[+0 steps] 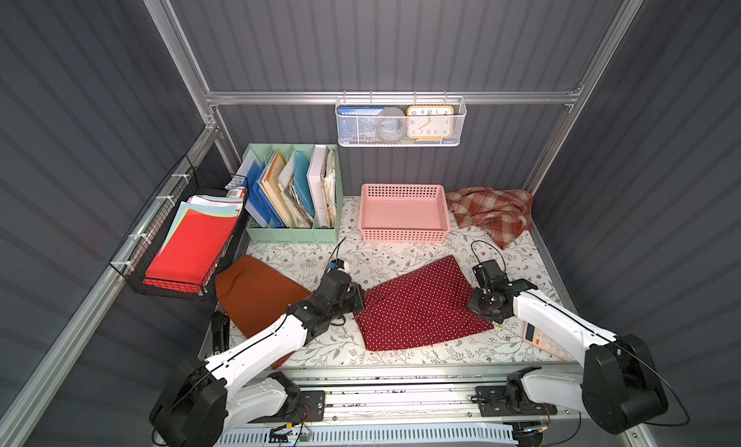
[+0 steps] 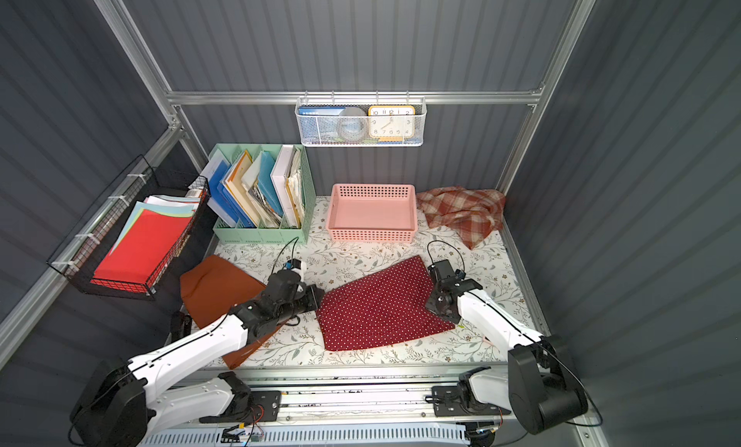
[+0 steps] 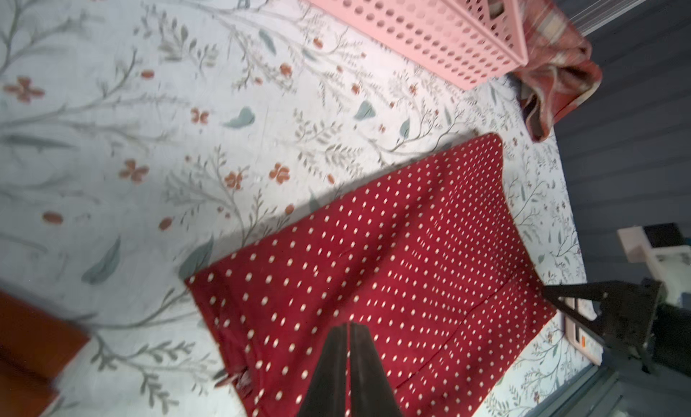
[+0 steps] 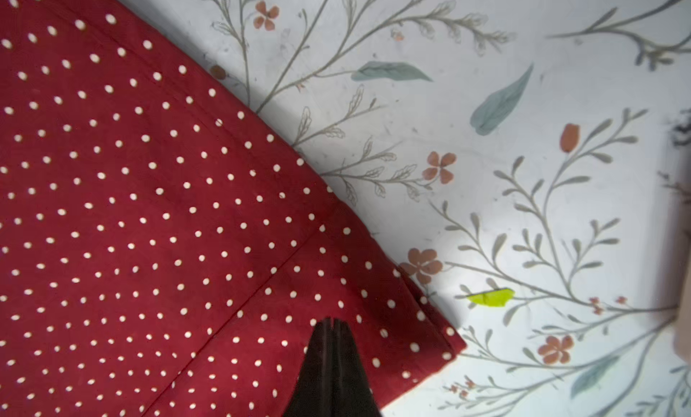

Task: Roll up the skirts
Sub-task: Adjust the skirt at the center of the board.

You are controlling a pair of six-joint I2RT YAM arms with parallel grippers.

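Polka-dot skirt (image 1: 421,304) is laid flat mid-frame on the worktop (image 1: 401,250) in a top view, long axis left to right, rising slightly | left claw (image 3: 348,324) is pressed together, empty, over its left end | right claw (image 4: 332,320) is pressed together too, over its lower right corner | neither is nearer

Both top views look steeply down from high above the robot's own side toward the back wall (image 1: 381,44), taking in the whole floral table (image 1: 385,248) and both arms; they nearly match, differing only by a small sideways shift. The left wrist camera sits close above the polka-dot skirt (image 3: 374,265), looking past the left gripper (image 3: 347,326) across the cloth to the pink basket (image 3: 430,34). The right wrist camera is nearer still, looking past the right gripper (image 4: 331,319) at the skirt's corner and bare tabletop. All four views share that skirt.
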